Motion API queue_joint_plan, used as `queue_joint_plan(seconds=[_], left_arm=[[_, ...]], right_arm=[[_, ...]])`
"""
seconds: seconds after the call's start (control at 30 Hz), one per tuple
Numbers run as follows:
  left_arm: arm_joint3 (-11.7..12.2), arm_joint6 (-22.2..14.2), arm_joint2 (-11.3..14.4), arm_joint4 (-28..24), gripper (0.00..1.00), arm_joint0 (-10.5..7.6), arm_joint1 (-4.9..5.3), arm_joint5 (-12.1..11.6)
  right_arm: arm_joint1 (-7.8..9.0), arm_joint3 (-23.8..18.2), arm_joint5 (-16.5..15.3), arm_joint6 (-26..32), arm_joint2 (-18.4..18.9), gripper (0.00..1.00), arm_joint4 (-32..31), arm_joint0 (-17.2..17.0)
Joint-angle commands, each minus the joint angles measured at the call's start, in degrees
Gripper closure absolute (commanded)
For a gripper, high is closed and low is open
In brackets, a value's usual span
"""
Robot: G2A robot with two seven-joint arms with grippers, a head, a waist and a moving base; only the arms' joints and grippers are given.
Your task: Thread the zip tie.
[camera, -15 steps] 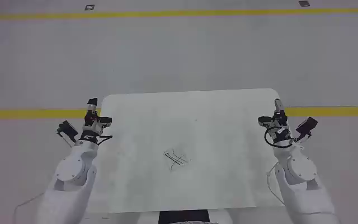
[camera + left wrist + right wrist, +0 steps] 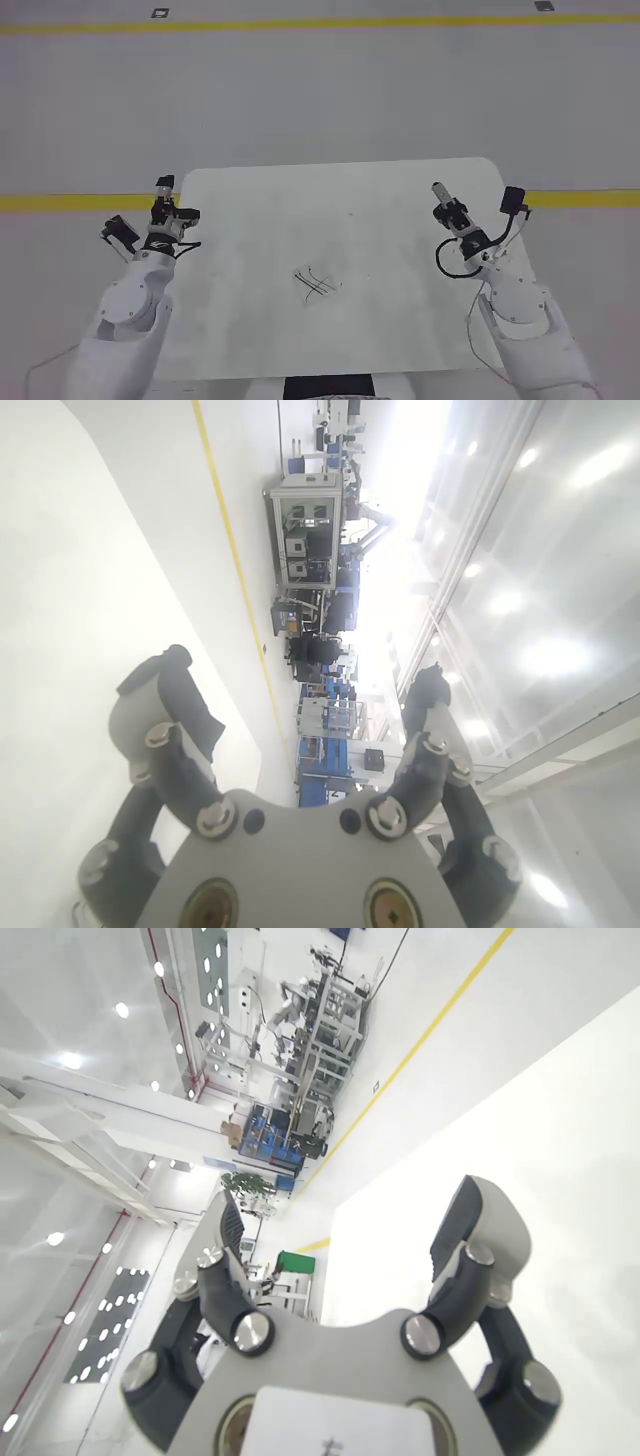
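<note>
We see the table (image 2: 260, 330) top white, smooth, matt. The zip ties (image 2: 317, 284) look thin black plastic. On left gripper (image 2: 300, 667) and right gripper (image 2: 347, 1190): matt grey metal plates, black plastic links, shiny screws, ribbed black pads (image 2: 231, 1223).

The left jaws are standing wide apart and holding nothing, one jaw pointing toward eleven o'clock, the other toward one o'clock. The white bench (image 2: 65, 600) is spreading out at nine to ten o'clock, its rounded corner curving away. A yellow floor line (image 2: 235, 550) is running alongside the bench edge toward twelve o'clock. A metal-framed cabinet (image 2: 306, 535) is standing just beyond that line. Blue racks (image 2: 325, 725) are showing between the jaws, and a glass wall (image 2: 525, 575) is rising at two o'clock.
</note>
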Motion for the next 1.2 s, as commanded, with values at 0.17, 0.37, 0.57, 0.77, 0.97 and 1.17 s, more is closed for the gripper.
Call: queue_joint_plan(seconds=[0.17,0.37,0.57,0.77,0.97,1.17], left_arm=[[0.0,0.0,0.0,0.0,0.0,0.0,0.0,0.0],[0.0,0.0,0.0,0.0,0.0,0.0,0.0,0.0],[0.0,0.0,0.0,0.0,0.0,0.0,0.0,0.0],[0.0,0.0,0.0,0.0,0.0,0.0,0.0,0.0],[0.0,0.0,0.0,0.0,0.0,0.0,0.0,0.0],[0.0,0.0,0.0,0.0,0.0,0.0,0.0,0.0]], right_arm=[[-0.01,0.0,0.0,-0.1,0.1,0.0,0.2,0.0],[0.68,-0.9,0.1,8.5,-1.4,0.0,-10.2,4.5],[0.95,-0.2,0.3,13.8,-4.5,0.0,-17.5,5.1],[0.97,-0.2,-0.1,13.8,-4.4,0.0,-17.6,5.0],[0.97,-0.2,-0.1,13.8,-4.4,0.0,-17.6,5.0],[1.16,-2.3,-0.6,17.9,-8.0,0.0,-27.5,8.6]])
